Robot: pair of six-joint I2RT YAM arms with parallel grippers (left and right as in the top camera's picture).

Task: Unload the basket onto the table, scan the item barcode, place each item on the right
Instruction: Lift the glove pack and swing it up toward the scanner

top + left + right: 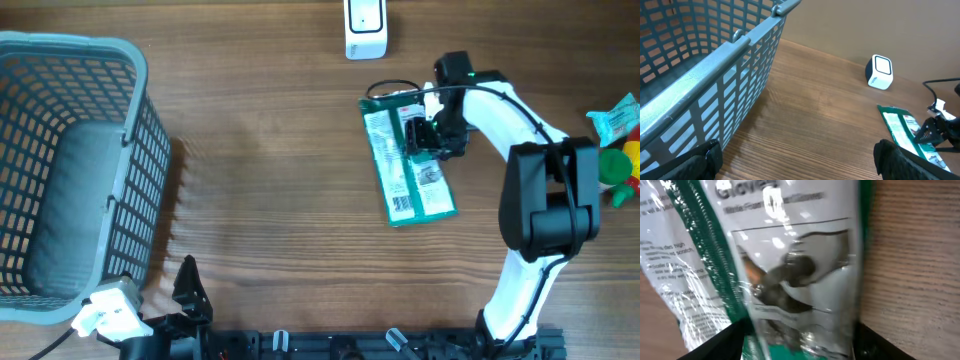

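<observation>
From where I stand, the job just now is getting hold of the green-and-white packet [405, 165], which lies flat on the worktop [280, 200] in front of the white scanner [365, 28]. The right hand [430, 138] sits down on the packet's far half with a finger on either side of one panel. Whether it actually pinches the film I cannot tell, because the wrist view is too close and blurred. The left hand [800, 157] hangs wide open beside the grey basket [70, 160], holding nothing.

To do this well, I think the grip needs to catch the packet's edge squarely. The wrapper is glossy and lies flush with the wood, so fingers could skate over it. What looks like the barcode [400, 205] is a pale striped patch at the end nearest the robot, well clear of the fingers (handy, since nothing covers it). Once lifted, the packet will probably droop, so that end should be kept flat and turned toward the scanner's window.

As for print, the close view gives the word "Gloves" across the top and a dark picture below it. The smaller lines are too smeared to read.
</observation>
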